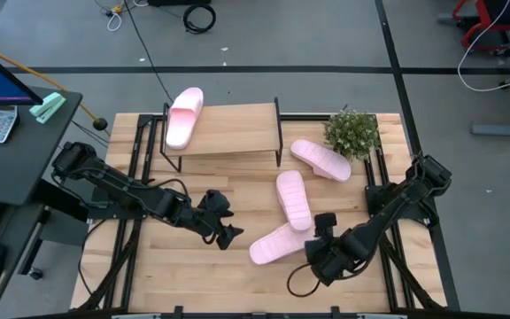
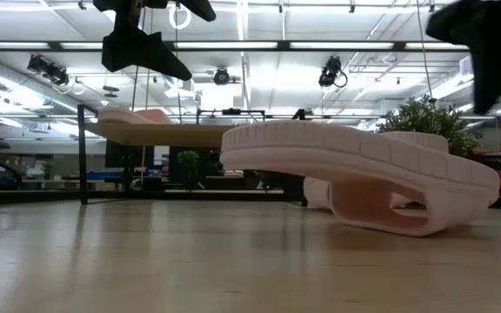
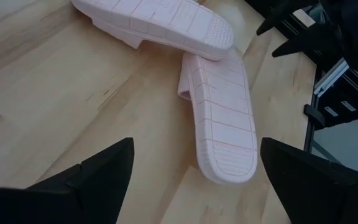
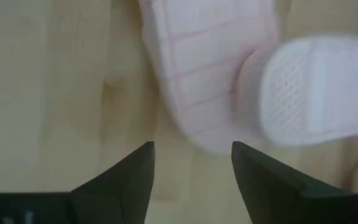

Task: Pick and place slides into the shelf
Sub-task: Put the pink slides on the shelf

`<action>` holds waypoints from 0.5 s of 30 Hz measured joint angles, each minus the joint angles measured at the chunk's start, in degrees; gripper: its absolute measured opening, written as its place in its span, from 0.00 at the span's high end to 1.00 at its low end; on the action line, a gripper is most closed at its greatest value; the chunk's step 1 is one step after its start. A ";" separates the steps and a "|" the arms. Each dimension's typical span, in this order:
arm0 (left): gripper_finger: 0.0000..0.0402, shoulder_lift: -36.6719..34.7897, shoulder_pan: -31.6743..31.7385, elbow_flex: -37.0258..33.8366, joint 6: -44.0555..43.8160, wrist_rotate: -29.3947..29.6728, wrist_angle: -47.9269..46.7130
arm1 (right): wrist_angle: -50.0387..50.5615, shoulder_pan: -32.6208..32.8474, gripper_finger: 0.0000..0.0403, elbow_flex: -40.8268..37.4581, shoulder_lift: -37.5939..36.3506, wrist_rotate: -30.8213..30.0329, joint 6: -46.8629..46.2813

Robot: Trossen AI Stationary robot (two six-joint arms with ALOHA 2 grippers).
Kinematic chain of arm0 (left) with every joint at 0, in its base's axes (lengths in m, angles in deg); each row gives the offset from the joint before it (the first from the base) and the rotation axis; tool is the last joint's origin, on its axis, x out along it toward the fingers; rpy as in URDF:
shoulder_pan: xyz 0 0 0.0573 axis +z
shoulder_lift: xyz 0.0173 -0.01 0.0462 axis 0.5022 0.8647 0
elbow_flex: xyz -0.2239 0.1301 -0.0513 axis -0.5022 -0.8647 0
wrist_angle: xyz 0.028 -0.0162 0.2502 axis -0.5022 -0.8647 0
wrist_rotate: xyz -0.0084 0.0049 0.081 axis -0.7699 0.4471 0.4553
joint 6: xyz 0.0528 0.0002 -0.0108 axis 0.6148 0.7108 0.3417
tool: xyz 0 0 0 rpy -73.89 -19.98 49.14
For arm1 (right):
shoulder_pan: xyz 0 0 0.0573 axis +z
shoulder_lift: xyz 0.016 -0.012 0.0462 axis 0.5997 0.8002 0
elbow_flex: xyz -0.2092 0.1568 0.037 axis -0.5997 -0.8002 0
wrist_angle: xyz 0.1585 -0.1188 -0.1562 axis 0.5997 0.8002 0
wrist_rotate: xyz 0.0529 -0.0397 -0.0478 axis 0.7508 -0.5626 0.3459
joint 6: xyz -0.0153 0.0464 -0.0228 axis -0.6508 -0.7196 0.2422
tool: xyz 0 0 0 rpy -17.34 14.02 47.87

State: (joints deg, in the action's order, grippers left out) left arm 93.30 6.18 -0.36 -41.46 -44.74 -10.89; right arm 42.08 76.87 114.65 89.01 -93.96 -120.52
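One pale pink foam slide [image 1: 184,117] lies on the light wood shelf [image 1: 228,129], overhanging its left end. Three more slides [image 1: 293,197] cluster on the wooden table [image 1: 149,275] right of centre. The left pincer [image 1: 225,224], spread, hovers beside them; the right pincer [image 1: 319,232], part open, is down at the table beside the nearest one [image 1: 275,244]. A small green plant [image 1: 352,131] occupies the far right corner.

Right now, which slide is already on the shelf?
The slide at the shelf's left end, partly overhanging the plank's edge. The other three lie on the tabletop: one beside the plant, two touching between the grippers.
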 joint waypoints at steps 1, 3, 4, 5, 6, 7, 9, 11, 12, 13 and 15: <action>0.12 0.00 -0.01 0.00 -0.01 -0.09 -0.04 | 0.57 -0.66 0.46 0.00 -0.02 3.31 -1.59; 0.12 0.00 -0.04 0.00 -0.02 -0.41 -0.12 | 1.39 -2.42 0.47 -0.16 0.08 10.11 -2.09; 0.12 0.00 -0.04 0.02 -0.06 -0.43 -0.16 | 1.62 -3.09 0.48 -0.40 0.11 11.85 -1.69; 0.12 0.00 -0.04 0.00 -0.07 -0.43 -0.20 | 1.93 -3.67 0.48 -0.56 0.14 12.83 -0.42; 0.12 0.00 -0.04 0.02 -0.10 -0.43 -0.23 | 1.99 -4.05 0.48 -0.65 0.14 13.02 1.86; 0.12 0.00 -0.04 0.00 -0.31 -0.43 -0.26 | 2.05 -4.17 0.47 -0.66 0.14 12.88 4.49; 0.12 0.00 -0.04 0.01 -0.50 -0.43 -0.59 | 1.94 -4.28 0.46 -0.66 0.11 11.87 8.62; 0.12 0.00 -0.07 0.02 -0.56 -0.45 -0.73 | 2.07 -4.23 0.44 -0.52 0.11 10.67 11.52; 0.12 0.00 -0.18 0.02 -0.84 -0.44 -0.73 | 2.33 -4.23 0.43 -0.44 0.06 9.95 12.81; 0.12 0.00 -0.33 0.02 -1.09 -0.43 -0.72 | 2.42 -4.19 0.42 -0.44 0.03 8.82 14.23; 0.12 0.00 -0.39 0.01 -1.74 -0.45 -0.73 | 2.67 -4.12 0.40 -0.44 0.03 5.65 17.12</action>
State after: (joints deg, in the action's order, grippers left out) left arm 93.30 5.79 -0.34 -43.20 -45.19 -11.62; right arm 44.75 72.75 114.21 89.03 -88.32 -103.40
